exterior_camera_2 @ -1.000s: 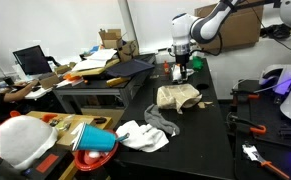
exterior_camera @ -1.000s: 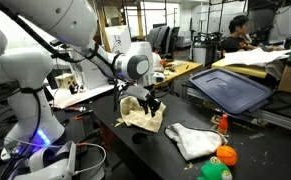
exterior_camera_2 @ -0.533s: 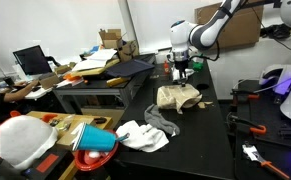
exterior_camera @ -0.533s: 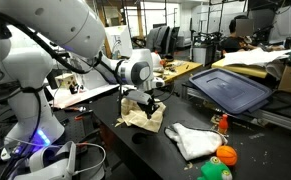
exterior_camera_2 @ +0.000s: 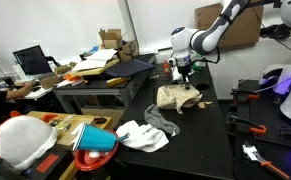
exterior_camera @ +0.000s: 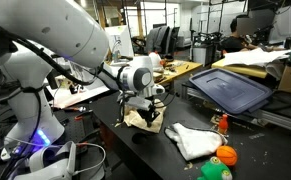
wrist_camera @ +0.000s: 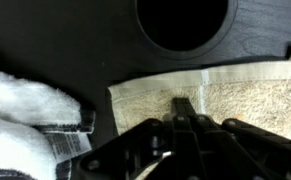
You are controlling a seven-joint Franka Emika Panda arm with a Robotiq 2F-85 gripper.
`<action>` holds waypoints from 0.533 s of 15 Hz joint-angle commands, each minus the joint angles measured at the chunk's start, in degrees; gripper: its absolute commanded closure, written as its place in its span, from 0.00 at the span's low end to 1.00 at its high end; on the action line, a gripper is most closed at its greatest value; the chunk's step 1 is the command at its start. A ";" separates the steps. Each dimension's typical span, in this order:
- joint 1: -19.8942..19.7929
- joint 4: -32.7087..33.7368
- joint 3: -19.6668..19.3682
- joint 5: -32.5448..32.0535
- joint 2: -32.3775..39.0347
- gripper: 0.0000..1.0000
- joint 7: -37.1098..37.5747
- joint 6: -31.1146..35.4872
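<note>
While the arm bends low over the black desk [exterior_camera: 113, 128], the gripper [exterior_camera: 148, 103] points down onto a beige cloth [exterior_camera: 141, 119]. In the wrist view the gripper [wrist_camera: 182, 105] has its two fingers pressed together, with a fold of the beige cloth [wrist_camera: 247, 100] pinched between them near the cloth's edge. The cloth lies crumpled on the desk, and in an exterior view [exterior_camera_2: 177, 97] it is directly under the gripper [exterior_camera_2: 183, 72].

Just beside the beige cloth lies a white cloth [exterior_camera: 193, 142], thicker and fluffy. In the wrist view the white cloth [wrist_camera: 25, 105] lies a little apart from the beige one.

Above the cloth in the wrist view there is a round dark opening [wrist_camera: 182, 22]. Its inside is only black, so I cannot tell whether something is in it, or whether it is a cup or a hole in the desk.

Well apart from the gripper, a red bowl [exterior_camera_2: 90, 160] stands on a side surface with something blue [exterior_camera_2: 101, 140] in it. An orange ball [exterior_camera: 226, 155] and a green toy [exterior_camera: 215, 170] lie loose near the desk edge, touching each other.
</note>
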 commanded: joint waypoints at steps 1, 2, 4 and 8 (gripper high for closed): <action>0.10 1.45 0.23 -5.36 -1.03 1.00 2.63 -3.01; 0.02 1.64 0.26 -7.37 -1.11 1.00 3.54 -3.43; -0.32 1.99 0.59 -11.41 -1.49 1.00 5.15 -4.78; -1.05 2.73 1.67 -18.29 -2.58 1.00 7.56 -8.14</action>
